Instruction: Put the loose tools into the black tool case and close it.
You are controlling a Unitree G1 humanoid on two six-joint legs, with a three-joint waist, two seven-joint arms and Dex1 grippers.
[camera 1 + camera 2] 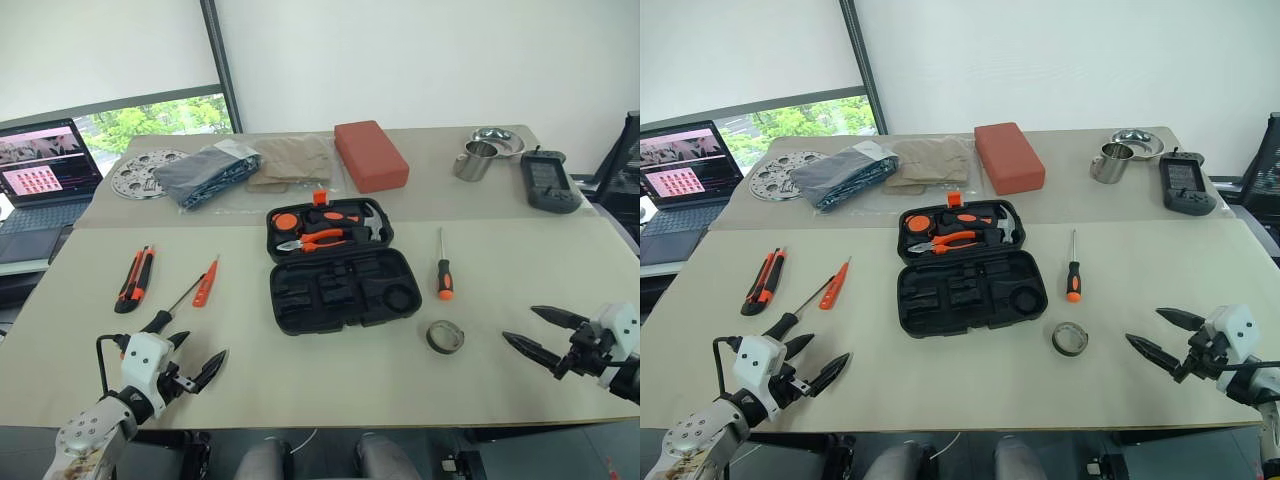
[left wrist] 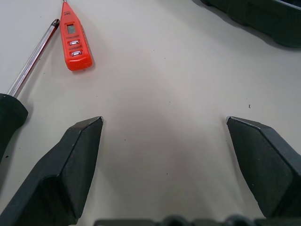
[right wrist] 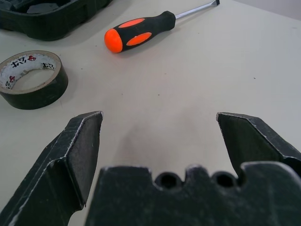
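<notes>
Beige tabletop point(image 1: 330, 390) runs under both arms, a laptop off at ten o'clock. Left gripper point(image 1: 193, 361) hangs low over the near edge at seven o'clock, fingers spread wide and holding nothing; right gripper point(image 1: 541, 334) hangs at four o'clock, spread just as wide and also empty.

Nearest the left gripper is a long screwdriver point(image 1: 168, 310), its black handle just beside the fingers and its shaft running away toward one o'clock. Close by its tip lies an orange pen-like tester point(image 1: 205, 284) on much the same line, and farther out at eleven o'clock a utility knife point(image 1: 135, 277). From the right gripper, a roll of tape point(image 1: 445, 336) lies at nine o'clock, nearer than the second screwdriver point(image 1: 443, 270), which points straight away, handle toward the robot.

Tool case point(image 1: 340, 278) sits open at centre: the far half holds pliers point(image 1: 322, 240) and other orange-handled tools, the near half's moulded slots look empty. My guess is each arm serves its own side
</notes>
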